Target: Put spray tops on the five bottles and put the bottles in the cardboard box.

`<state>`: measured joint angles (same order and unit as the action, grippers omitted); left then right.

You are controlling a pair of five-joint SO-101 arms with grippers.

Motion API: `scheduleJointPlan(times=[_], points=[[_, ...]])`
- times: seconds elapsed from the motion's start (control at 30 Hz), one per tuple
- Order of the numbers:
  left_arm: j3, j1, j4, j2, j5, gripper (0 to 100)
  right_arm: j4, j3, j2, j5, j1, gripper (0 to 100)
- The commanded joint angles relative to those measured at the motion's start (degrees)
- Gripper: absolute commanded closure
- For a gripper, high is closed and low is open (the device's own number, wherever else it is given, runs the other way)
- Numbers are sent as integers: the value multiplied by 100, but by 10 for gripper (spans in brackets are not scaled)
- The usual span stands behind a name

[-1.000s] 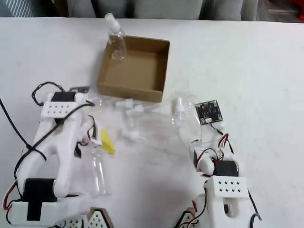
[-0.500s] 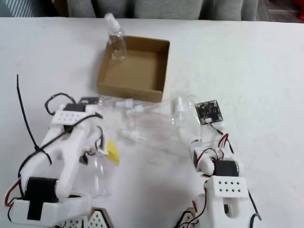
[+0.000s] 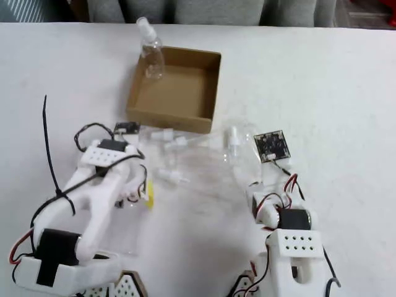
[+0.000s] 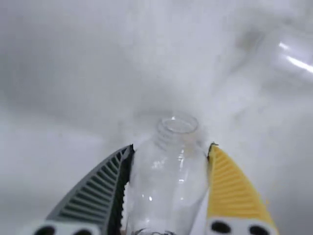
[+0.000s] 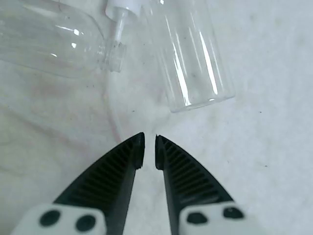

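Bottle [image 4: 168,182]: clear, uncapped, threaded neck | left pincer [image 4: 170,148] pinching it | right pincer [image 5: 147,146] pressed together

My gripper [image 5: 145,149] hangs over the white table [image 5: 264,147], its black fingers [image 5: 122,166] almost together with nothing between them. Just ahead of the tips lies a clear bottle [image 5: 190,54], flat base toward me. Beside it lies a second bottle [image 5: 49,39], and a white spray top [image 5: 120,10] rests near that one's open neck.
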<state>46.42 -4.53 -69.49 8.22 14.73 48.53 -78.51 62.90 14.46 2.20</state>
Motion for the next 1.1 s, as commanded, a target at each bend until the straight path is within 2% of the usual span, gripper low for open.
scheduleJointPlan(times=[0.0,0.23,0.33,0.57,0.73,1.07], points=[[-492,-31,132,57,62,937,-75,35,66,53,-40,981],[-1029,558,167,31,70,932,-84,35,66,53,-31,981],[-1064,611,290,22,18,922,-84,35,66,53,-22,981],[-712,620,782,31,62,695,-84,35,66,53,-22,981],[-703,637,756,57,53,669,-84,35,66,53,-22,981],[-1600,602,-519,48,18,669,-84,35,66,53,-22,981]])
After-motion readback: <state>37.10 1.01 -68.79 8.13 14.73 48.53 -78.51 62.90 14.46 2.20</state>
